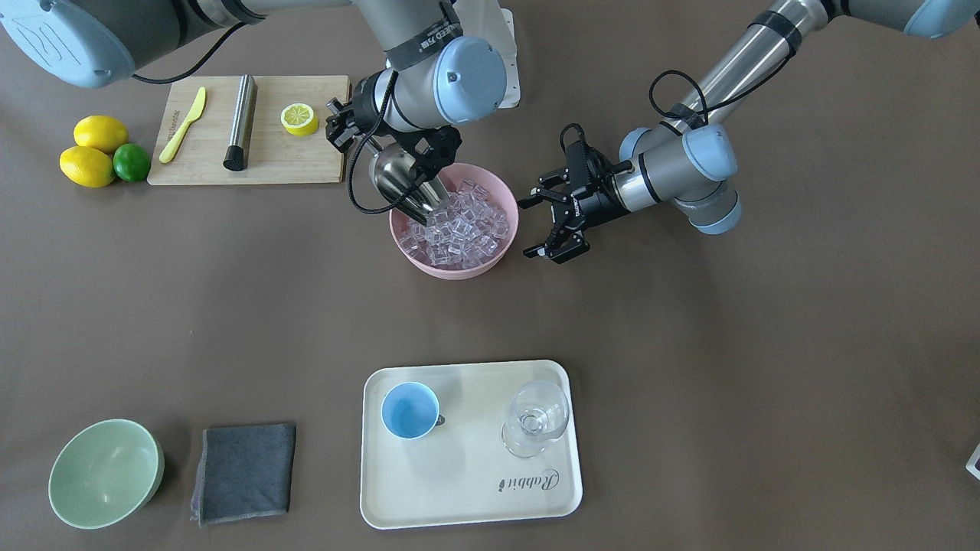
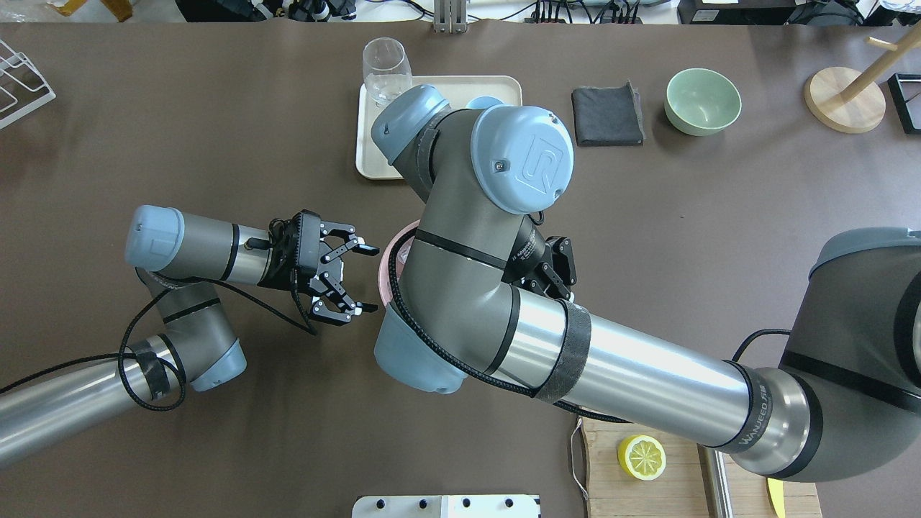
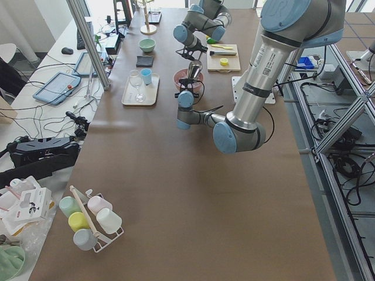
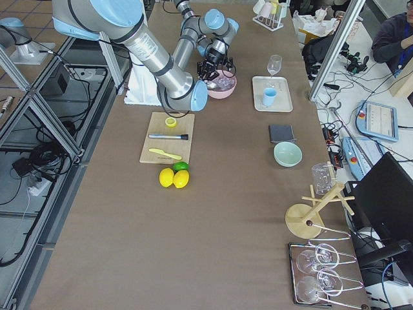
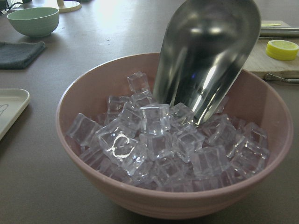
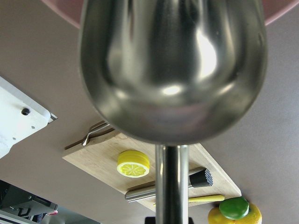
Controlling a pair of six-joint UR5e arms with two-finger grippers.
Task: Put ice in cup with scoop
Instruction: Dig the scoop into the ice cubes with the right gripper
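Note:
The steel scoop (image 1: 398, 180) is tilted down, with its tip dug into the ice (image 1: 463, 229) piled in a pink bowl (image 1: 452, 269). My right gripper (image 1: 366, 144) is shut on the scoop's rod handle. In the right wrist view the back of the scoop (image 6: 173, 65) fills the upper part of the frame. The left wrist view shows the scoop (image 5: 205, 60) resting among the ice (image 5: 154, 140). My left gripper (image 1: 530, 227) hangs open and empty just beside the pink bowl. The light-blue cup (image 1: 410, 410) stands empty on a cream tray (image 1: 467, 490) near the table's far side.
A clear stemmed glass (image 1: 536, 417) shares the tray. A green bowl (image 1: 103, 474) and a grey cloth (image 1: 245, 473) lie beside it. A wooden board (image 1: 306, 164) carries a lemon half (image 1: 298, 119), a steel cylinder (image 1: 241, 122) and a yellow knife (image 1: 184, 122). Lemons and a lime (image 1: 132, 163) sit next to the board.

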